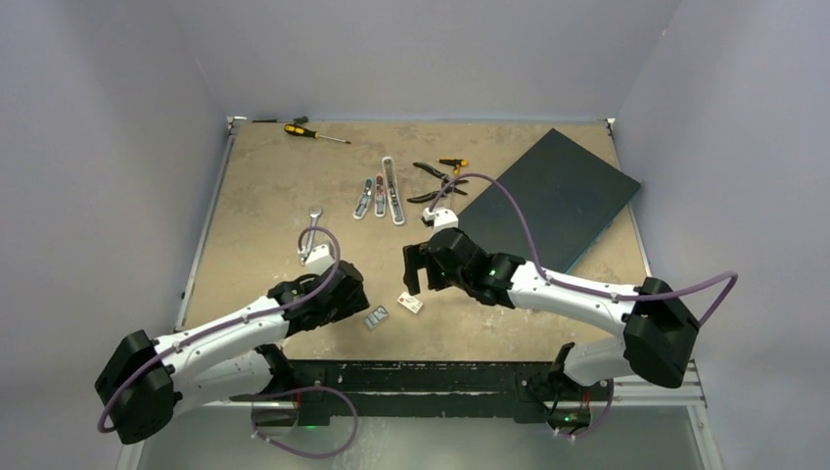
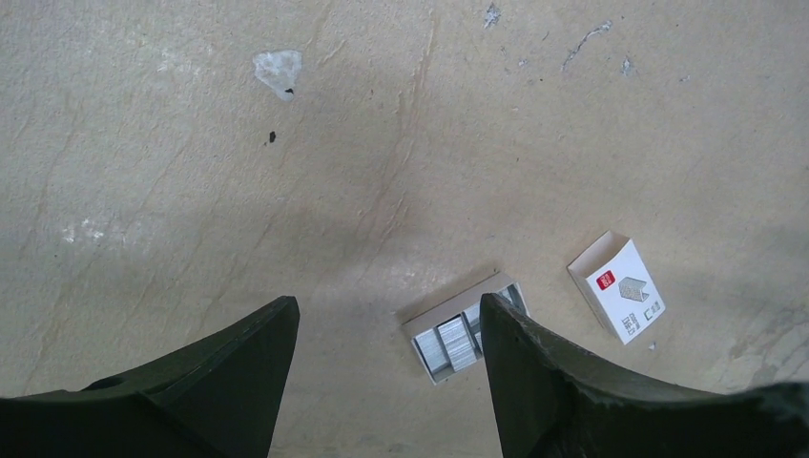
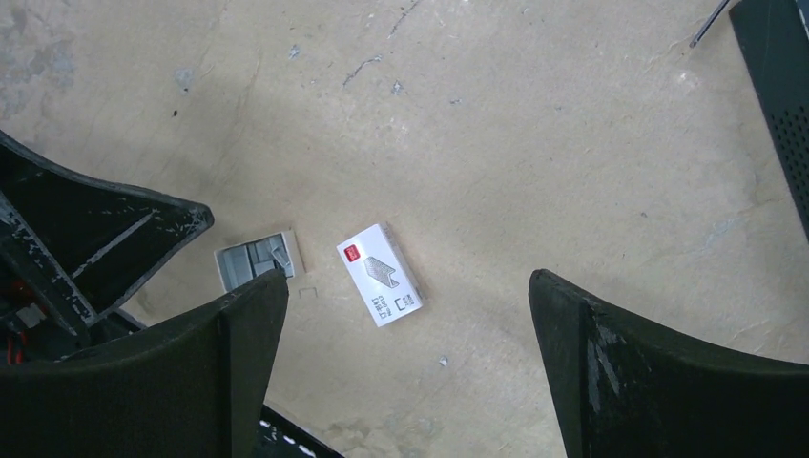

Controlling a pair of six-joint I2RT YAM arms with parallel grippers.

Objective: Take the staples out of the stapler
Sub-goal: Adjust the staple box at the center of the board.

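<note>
The staples (image 2: 458, 342) are silvery ribbed strips lying in a small open cardboard tray (image 1: 377, 316) on the tan table; in the right wrist view the staples (image 3: 253, 258) sit left of centre. My left gripper (image 2: 386, 305) hangs open above the table. Its right finger (image 2: 534, 363) covers part of the tray, and nothing is between the jaws. My right gripper (image 3: 408, 281) is wide open and empty, above the white box (image 3: 380, 274). Several slim tools (image 1: 380, 194) lie at the back. I cannot tell which of them is the stapler.
The white staple box (image 1: 411, 303) lies just right of the tray. A screwdriver (image 1: 315, 132), pliers (image 1: 436, 181), a wrench (image 1: 309, 230) and a dark board (image 1: 553, 191) lie farther back. The left gripper's finger (image 3: 95, 229) shows at the left of the right wrist view.
</note>
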